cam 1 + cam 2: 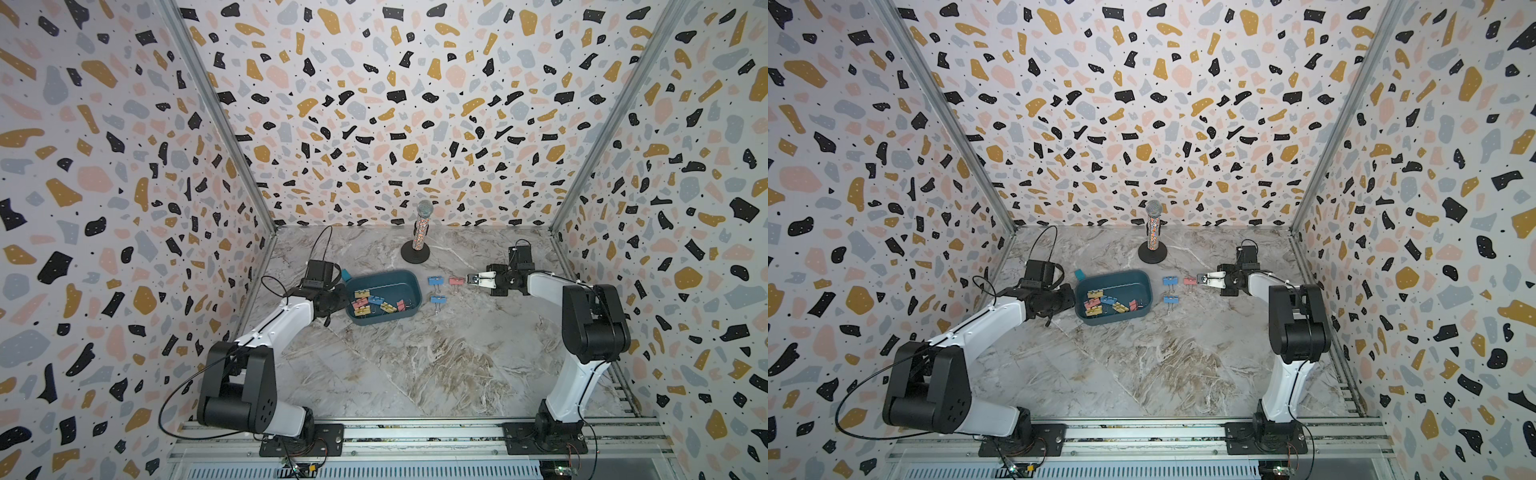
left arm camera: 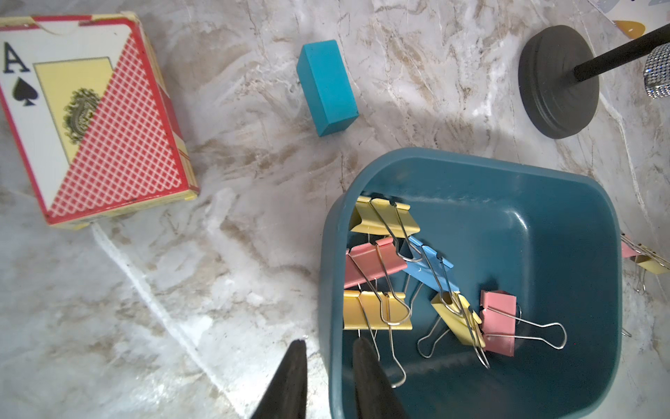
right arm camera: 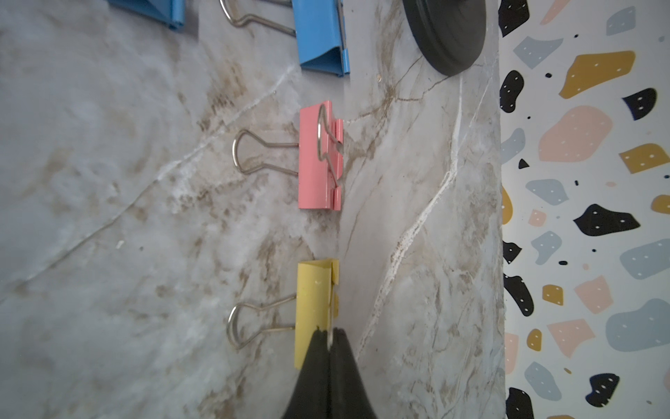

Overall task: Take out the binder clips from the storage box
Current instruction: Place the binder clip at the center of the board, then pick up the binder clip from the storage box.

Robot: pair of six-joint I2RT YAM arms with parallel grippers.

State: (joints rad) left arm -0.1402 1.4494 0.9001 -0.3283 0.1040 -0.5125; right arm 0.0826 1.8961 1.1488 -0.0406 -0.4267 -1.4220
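Note:
The dark teal storage box (image 1: 395,286) (image 1: 1121,284) (image 2: 544,254) sits left of centre and holds several binder clips (image 1: 370,301) in yellow (image 2: 380,217), pink (image 2: 373,261) and blue (image 2: 427,265). My left gripper (image 2: 330,341) is part open astride the box's near wall, one finger inside and one outside. Two blue clips (image 1: 434,281) (image 1: 437,299) and a pink clip (image 1: 456,281) (image 3: 319,156) lie on the table right of the box. Just past the pink one, my right gripper (image 1: 471,278) (image 3: 329,332) is shut on the wire handle of a yellow binder clip (image 3: 313,312) resting on the table.
A microphone on a round black stand (image 1: 422,228) (image 3: 446,32) stands at the back centre. A bright teal block (image 2: 326,87) (image 1: 345,274) lies behind the box's left end. In the left wrist view a playing-card pack (image 2: 90,119) lies further out. Patterned walls close in three sides.

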